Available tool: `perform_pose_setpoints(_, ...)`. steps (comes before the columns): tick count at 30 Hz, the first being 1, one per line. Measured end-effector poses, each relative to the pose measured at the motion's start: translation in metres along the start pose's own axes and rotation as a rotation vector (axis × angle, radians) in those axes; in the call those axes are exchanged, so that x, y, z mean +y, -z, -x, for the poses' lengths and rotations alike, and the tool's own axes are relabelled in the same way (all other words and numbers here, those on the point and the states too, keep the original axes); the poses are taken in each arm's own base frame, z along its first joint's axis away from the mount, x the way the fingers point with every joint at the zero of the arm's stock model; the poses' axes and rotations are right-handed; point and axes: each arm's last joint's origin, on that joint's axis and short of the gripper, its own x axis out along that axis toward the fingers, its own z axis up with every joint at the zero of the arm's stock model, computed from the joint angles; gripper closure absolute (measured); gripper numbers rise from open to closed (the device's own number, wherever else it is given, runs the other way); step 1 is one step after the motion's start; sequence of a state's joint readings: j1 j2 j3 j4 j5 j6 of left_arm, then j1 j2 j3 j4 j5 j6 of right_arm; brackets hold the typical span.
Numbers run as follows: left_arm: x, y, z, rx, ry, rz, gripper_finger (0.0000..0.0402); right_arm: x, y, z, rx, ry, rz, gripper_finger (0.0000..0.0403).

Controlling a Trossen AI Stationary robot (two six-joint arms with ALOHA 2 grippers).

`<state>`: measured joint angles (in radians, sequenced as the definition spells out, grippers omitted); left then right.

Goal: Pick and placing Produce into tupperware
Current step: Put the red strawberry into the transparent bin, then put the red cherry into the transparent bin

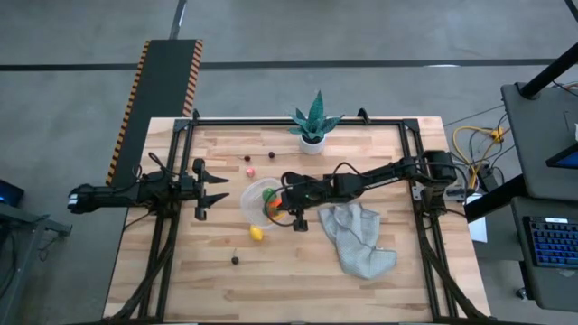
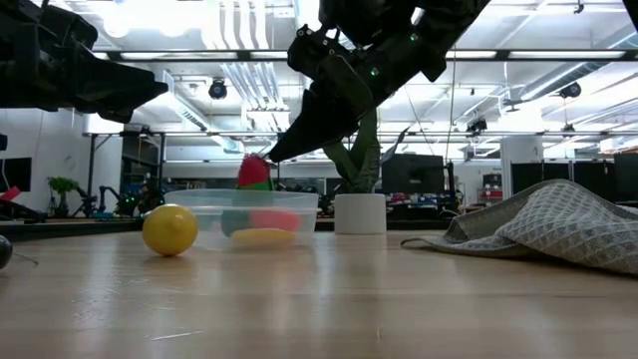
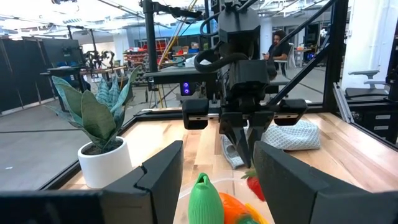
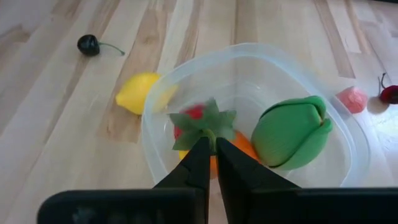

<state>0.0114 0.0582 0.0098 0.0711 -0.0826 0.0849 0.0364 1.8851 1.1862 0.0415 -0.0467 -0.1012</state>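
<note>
The clear tupperware (image 1: 262, 200) stands on the table's middle and holds a green piece (image 4: 292, 134) and an orange one. My right gripper (image 4: 212, 142) reaches over it from the right, slanting down, shut on a small red strawberry (image 2: 254, 172). A yellow lemon (image 1: 256, 233) rests on the wood beside the tupperware's near wall. A dark cherry (image 1: 236, 260) lies nearer the front edge. A pink piece (image 1: 250, 170) and two dark cherries lie beyond the tupperware. My left gripper (image 1: 217, 188) waits at the table's left, level and open, holding nothing. My right gripper pinches the strawberry's green leafy top (image 4: 208, 123) between its two fingertips. The fingers come slanting down from the table's right side. The red body (image 3: 254, 185) hangs below the fingers, over the tupperware's inside at about rim height, clear of the pieces in it.
A spiky green plant in a white pot (image 1: 313, 122) stands at the far edge. A crumpled grey cloth (image 1: 357, 236) lies right of the tupperware, under the right arm. Bare wood lies along the front edge.
</note>
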Motion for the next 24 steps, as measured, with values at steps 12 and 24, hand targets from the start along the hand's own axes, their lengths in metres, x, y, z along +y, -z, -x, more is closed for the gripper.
perform_pose_setpoints(12,0.0,0.0,0.0,0.0,0.0,0.0,0.0219,-0.001,-0.013,0.011,-0.011,-0.002,-0.013,0.0273)
perform_pose_setpoints(24,0.0,-0.003,0.0,-0.035,-0.003,0.003,0.0219,0.004,-0.052,0.153,-0.242,0.017,0.049,0.0284)
